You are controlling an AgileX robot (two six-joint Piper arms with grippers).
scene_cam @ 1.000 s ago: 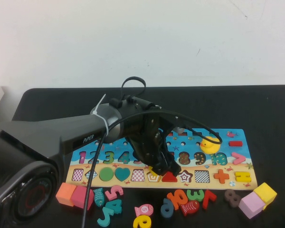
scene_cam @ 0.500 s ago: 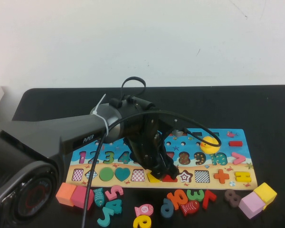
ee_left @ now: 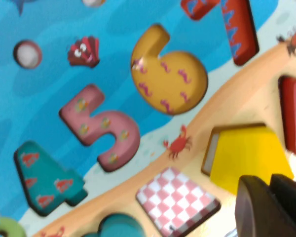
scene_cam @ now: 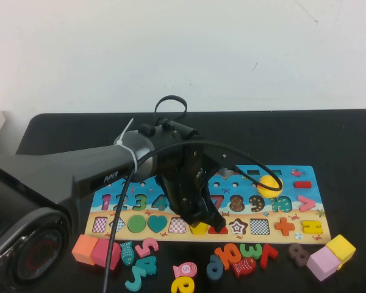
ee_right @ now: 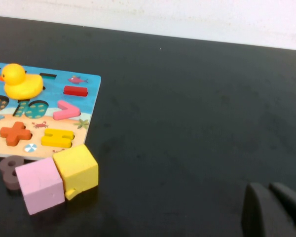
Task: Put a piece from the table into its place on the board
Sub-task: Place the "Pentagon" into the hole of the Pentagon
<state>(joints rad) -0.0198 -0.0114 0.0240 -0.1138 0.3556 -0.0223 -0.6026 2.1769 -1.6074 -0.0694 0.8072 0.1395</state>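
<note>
The puzzle board [scene_cam: 293,177] lies on the black table. A yellow pentagon piece [scene_cam: 199,228] sits at its slot in the board's front row, between a checkered empty square slot [scene_cam: 177,225] and the red triangle [scene_cam: 219,230]. My left gripper [scene_cam: 208,218] is shut, its tips right at the yellow piece. In the left wrist view the yellow piece [ee_left: 246,153] lies in its recess, slightly askew, just beyond my shut left gripper [ee_left: 270,183]. My right gripper [ee_right: 269,190] is shut and empty over bare table, out of the high view.
Loose numbers and fish [scene_cam: 232,253] lie in front of the board. Orange [scene_cam: 84,249] and pink [scene_cam: 105,253] cubes sit front left, a pink cube [scene_cam: 322,264] and a yellow cube [scene_cam: 340,248] front right. A yellow duck [scene_cam: 269,185] stands on the board.
My left gripper has shifted slightly left and down over the front row. The yellow piece now sits at the pentagon slot that showed bare earlier.
</note>
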